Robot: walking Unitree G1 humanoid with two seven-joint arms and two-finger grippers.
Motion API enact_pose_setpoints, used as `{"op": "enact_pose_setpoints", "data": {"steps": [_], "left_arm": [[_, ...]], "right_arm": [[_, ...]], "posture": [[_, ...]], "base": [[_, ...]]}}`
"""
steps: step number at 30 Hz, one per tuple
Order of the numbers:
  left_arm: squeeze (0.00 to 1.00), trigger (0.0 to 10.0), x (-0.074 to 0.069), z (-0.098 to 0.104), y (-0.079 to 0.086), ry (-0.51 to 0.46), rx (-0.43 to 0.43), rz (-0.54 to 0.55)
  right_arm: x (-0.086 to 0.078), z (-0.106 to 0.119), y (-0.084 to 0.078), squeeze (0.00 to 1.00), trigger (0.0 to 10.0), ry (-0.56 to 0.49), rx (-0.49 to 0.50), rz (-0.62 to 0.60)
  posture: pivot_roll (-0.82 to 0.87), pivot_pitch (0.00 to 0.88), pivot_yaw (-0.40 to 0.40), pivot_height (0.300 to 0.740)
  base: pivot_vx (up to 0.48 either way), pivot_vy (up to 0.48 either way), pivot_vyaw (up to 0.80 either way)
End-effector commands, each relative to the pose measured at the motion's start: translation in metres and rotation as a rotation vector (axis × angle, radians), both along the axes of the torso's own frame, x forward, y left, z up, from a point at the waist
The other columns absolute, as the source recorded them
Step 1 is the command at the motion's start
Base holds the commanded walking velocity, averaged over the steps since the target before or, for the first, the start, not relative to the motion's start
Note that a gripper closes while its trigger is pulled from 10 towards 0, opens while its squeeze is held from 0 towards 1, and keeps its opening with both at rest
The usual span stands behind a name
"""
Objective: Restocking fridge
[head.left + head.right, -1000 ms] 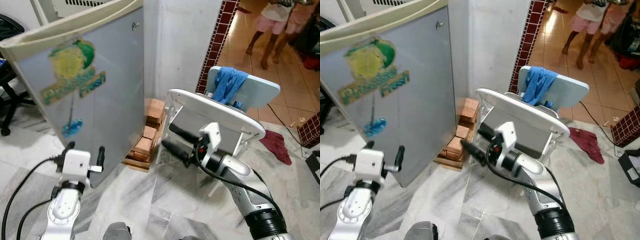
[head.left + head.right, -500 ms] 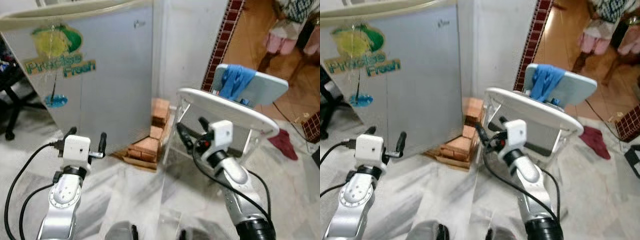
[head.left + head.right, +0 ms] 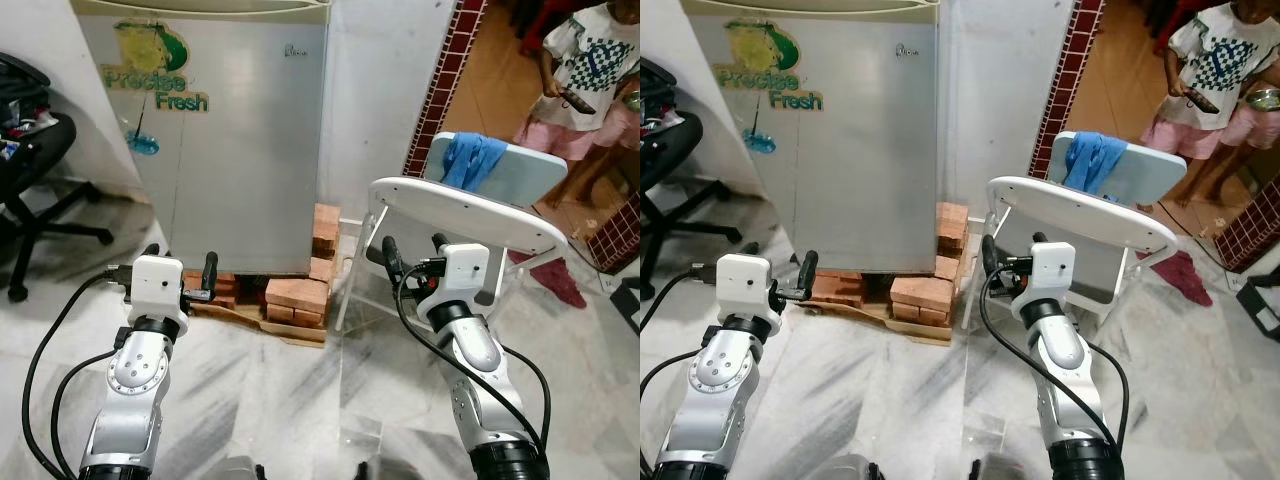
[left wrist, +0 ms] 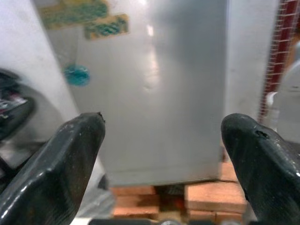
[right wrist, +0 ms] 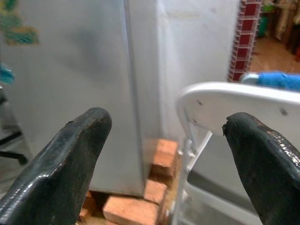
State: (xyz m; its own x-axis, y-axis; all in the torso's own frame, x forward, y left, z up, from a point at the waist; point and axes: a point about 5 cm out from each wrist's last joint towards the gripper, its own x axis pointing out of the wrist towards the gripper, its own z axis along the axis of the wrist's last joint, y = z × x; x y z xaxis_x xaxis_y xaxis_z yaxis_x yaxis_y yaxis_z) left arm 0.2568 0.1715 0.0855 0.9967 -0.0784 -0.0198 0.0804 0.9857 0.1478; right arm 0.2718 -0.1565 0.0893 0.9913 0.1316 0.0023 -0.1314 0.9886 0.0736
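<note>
A small silver-grey fridge [image 3: 240, 140] stands shut against the white wall, raised off the marble floor [image 3: 290, 390] on a row of reddish bricks [image 3: 295, 298] and a flat board. Its door is plain brushed metal with a cream top edge, a small maker's mark near the upper corner too small to read, and a green and yellow sticker [image 3: 150, 70] reading "Precise Fresh" with a little blue spot below it. The door looks a bit dented or smudged about the middle in the left wrist view, though the blur there makes that hard to be sure of.

The left gripper [image 3: 180, 272] is held up in front of the fridge's lower part, apart from it, fingers spread wide with nothing between them; in its wrist view the two black fingers [image 4: 56, 173] frame the fridge door and the bricks under it. The right gripper [image 3: 412, 256] is raised beside the fridge, on the side away from the sticker, just before a white plastic chair [image 3: 460, 205]; its fingers also stand well apart and hold nothing.

The chair sits just beside the fridge with a blue cloth [image 3: 470, 160] draped over its back. A dark red rag [image 3: 565, 285] lies on the floor past the chair. On the fridge's other side is a black office chair [image 3: 35, 150]. Farther off, beyond the chair, a person [image 3: 590, 75] stands on an orange tiled floor.
</note>
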Motion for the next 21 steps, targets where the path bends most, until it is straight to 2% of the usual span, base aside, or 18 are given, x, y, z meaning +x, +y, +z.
{"op": "enact_pose_setpoints", "data": {"steps": [1, 3, 5, 7, 8, 10, 12, 15, 18, 21], "left_arm": [[0.00, 10.0, -0.001, -0.001, 0.000, 0.002, 0.006, -0.012], [0.00, 10.0, 0.001, 0.000, 0.000, -0.001, 0.003, -0.008], [0.00, 10.0, 0.002, 0.001, 0.001, -0.006, 0.000, -0.003], [0.00, 10.0, 0.004, 0.003, 0.003, -0.012, -0.009, 0.008], [0.00, 10.0, 0.004, 0.003, 0.004, -0.013, -0.010, 0.009], [0.00, 10.0, 0.004, 0.002, 0.006, -0.019, -0.001, 0.017], [0.00, 10.0, 0.005, 0.001, 0.006, -0.019, -0.012, 0.025], [0.00, 10.0, 0.006, 0.002, 0.006, -0.019, -0.032, 0.016], [0.00, 10.0, 0.009, 0.005, 0.006, -0.043, -0.024, 0.014], [0.00, 10.0, 0.011, 0.008, 0.005, -0.059, -0.001, 0.001]], "right_arm": [[0.003, 0.006, 0.000, 0.00, 10.0, -0.019, -0.014, -0.015], [0.004, 0.005, -0.003, 0.00, 10.0, -0.018, -0.061, -0.035], [0.004, 0.003, -0.006, 0.00, 10.0, -0.007, -0.053, -0.067], [0.004, 0.000, -0.010, 0.00, 10.0, 0.020, 0.052, -0.113], [0.004, 0.002, -0.011, 0.00, 10.0, -0.006, 0.001, -0.126], [0.004, 0.003, -0.010, 0.00, 10.0, -0.014, -0.029, -0.113], [0.003, 0.001, -0.006, 0.00, 10.0, 0.010, 0.011, -0.071], [0.004, 0.000, -0.005, 0.00, 10.0, 0.020, -0.015, -0.087], [0.006, 0.002, -0.003, 0.00, 10.0, 0.012, 0.028, -0.064], [0.009, 0.002, -0.006, 0.00, 10.0, 0.006, 0.002, -0.080]], "posture": [[-0.07, 0.004, -0.008, 0.740], [-0.07, 0.005, -0.008, 0.740], [-0.07, 0.005, -0.007, 0.740], [-0.07, 0.010, -0.006, 0.740], [-0.07, 0.010, -0.005, 0.740], [-0.07, 0.009, -0.004, 0.740], [-0.07, 0.009, -0.005, 0.740], [-0.07, 0.006, -0.005, 0.740], [-0.07, 0.006, -0.002, 0.740], [-0.06, 0.006, 0.006, 0.740]], "base": [[0.000, 0.469, 0.00], [0.000, 0.469, 0.00], [0.000, 0.469, 0.00], [0.000, 0.472, 0.00], [0.000, 0.476, 0.00], [0.000, 0.476, 0.00], [0.000, 0.476, 0.00], [0.000, 0.480, 0.00], [0.000, 0.480, 0.00], [0.000, 0.480, 0.00]]}}
